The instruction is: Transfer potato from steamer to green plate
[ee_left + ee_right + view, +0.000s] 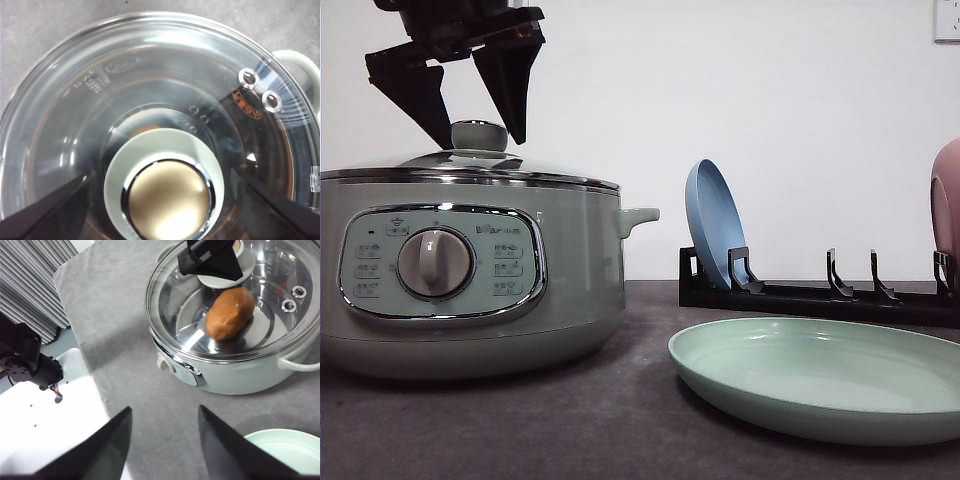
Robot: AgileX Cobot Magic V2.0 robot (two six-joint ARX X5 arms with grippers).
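On the left, the steamer (470, 275) is sitting on the grey worktop (620, 420) with its glass lid (490, 162) still on. The left gripper (478, 128) is hanging right over the lid's knob (479, 135), with its two black fingers spread wide, one on each side of the knob and not touching it. In the left wrist view the knob (167, 192) is sitting between the dark fingertips (45, 210).

The potato (230, 313) is lying inside the steamer, under the glass. It is looking smooth and round, so I think it may be a bit slippery and could roll. It is probably firm and not heavy. I would be pinching it across its fat middle, gently. First the lid has to come off, and the lid is glass, so it could break if dropped. The knob looks like the best place for holding it.

There is small writing above the round dial (435, 263) on the front panel, but it is too tiny to read. The orange mark on the lid (246, 104) is too blurry as well.

Further right, the green plate (820, 375) is waiting, empty, near the steamer. Behind it a blue plate (713, 225) is standing in a black rack (820, 295).

The right gripper (162, 440) is open too, hovering above the worktop between the steamer and the green plate (287, 450).
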